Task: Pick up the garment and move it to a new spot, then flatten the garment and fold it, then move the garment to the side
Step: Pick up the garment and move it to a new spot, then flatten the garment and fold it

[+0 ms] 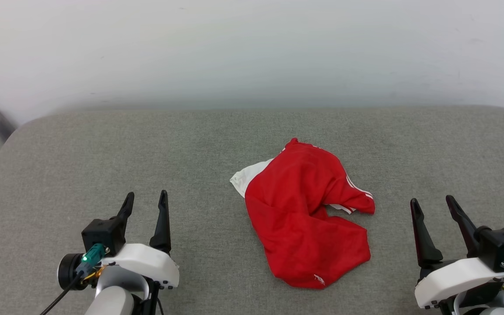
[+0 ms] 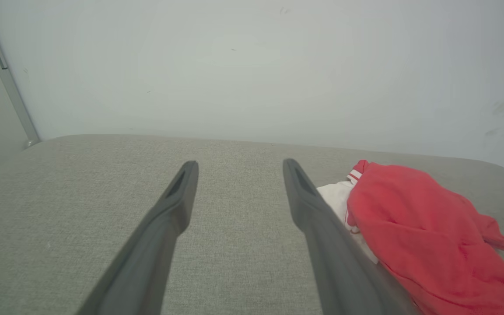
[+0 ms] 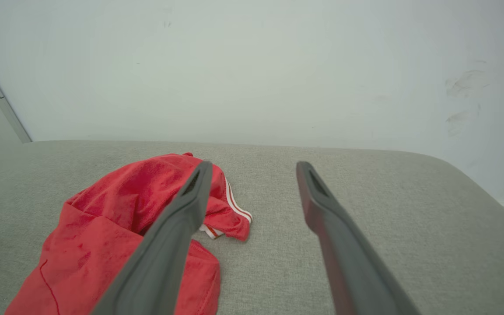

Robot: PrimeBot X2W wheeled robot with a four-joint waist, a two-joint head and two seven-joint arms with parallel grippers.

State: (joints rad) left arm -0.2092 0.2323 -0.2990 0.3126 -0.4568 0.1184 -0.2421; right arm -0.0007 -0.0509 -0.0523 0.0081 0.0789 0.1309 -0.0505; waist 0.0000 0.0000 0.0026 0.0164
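Two grippers, one garment, all on or over the grey cushion (image 1: 103, 144). At cushion's near-left: left gripper (image 1: 146, 195), fingers spread wide, nothing between them, tips pointing toward cushion's far edge. Just right of cushion's middle: the garment (image 1: 304, 210), a crumpled red heap, neither flattened nor folded; white sleeve (image 1: 245, 177) poking toward cushion's left, striped trim (image 1: 359, 192) toward cushion's right. Long axis roughly far-to-near across cushion, near end drifting a little right. At cushion's near-right: right gripper (image 1: 432, 200), likewise agape and empty. Garment apart from both, inboard of and slightly ahead of each pincer; gap on the right side narrower, so right arm judged nearer. Likely next: reach inward to heap's edges for the lift, sleeve side for left arm, striped side for right.
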